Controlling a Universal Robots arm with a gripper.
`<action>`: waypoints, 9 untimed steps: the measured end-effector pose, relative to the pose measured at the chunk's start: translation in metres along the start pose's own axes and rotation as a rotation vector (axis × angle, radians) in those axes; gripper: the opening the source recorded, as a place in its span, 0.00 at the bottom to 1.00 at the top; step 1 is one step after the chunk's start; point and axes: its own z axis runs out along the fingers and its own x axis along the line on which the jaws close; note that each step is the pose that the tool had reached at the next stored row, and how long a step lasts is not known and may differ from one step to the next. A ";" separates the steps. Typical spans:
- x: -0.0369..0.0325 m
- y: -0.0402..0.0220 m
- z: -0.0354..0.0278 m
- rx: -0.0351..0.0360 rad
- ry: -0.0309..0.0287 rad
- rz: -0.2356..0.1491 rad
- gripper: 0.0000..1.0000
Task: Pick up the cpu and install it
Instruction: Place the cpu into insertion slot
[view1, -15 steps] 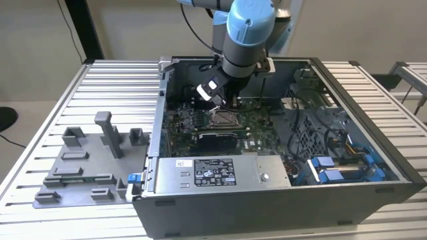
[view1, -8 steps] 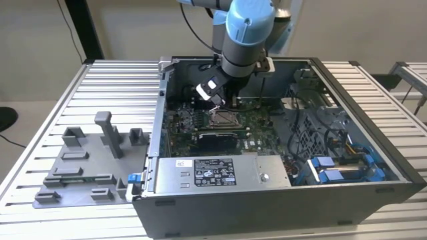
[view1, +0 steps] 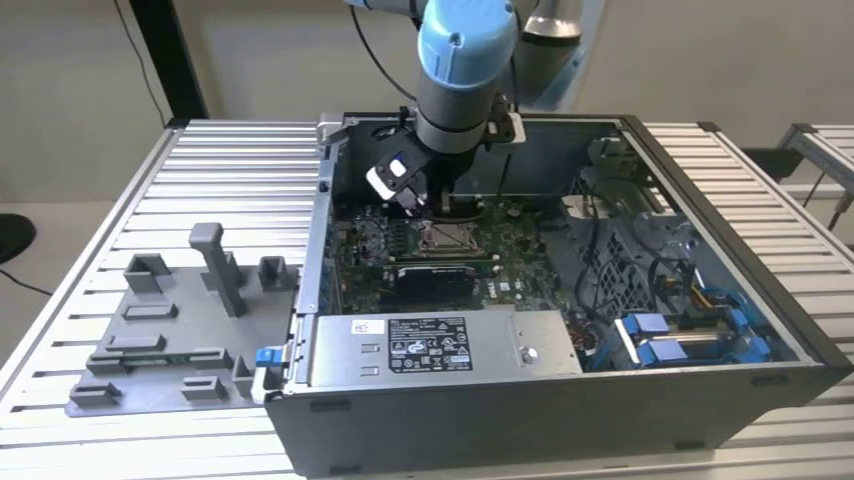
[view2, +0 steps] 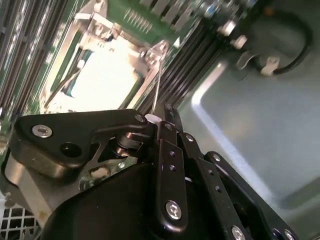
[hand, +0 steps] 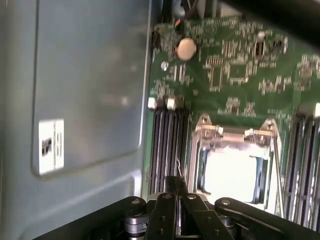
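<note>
Cpu (hand: 231, 176) sits in mobo socket (hand: 235, 135) inside case (hand: 90, 75); tool (hand: 176, 182) closed beside it.

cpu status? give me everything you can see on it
The cpu is a small flat square with a pale, bright silver metal top and no visible marks. It lies flat in the socket on the green motherboard, with the metal socket frame around its edges, slightly overlapping them. Nothing covers its top face. The gripper sits beside the socket over the dark memory slots and is not touching the cpu.
</note>
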 end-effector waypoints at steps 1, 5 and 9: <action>0.0003 -0.0047 -0.0001 0.0000 0.0000 0.000 0.00; 0.0015 -0.0204 -0.0002 -0.0045 -0.0002 -0.002 0.00; 0.0011 -0.0235 0.0011 -0.0054 -0.0004 -0.002 0.00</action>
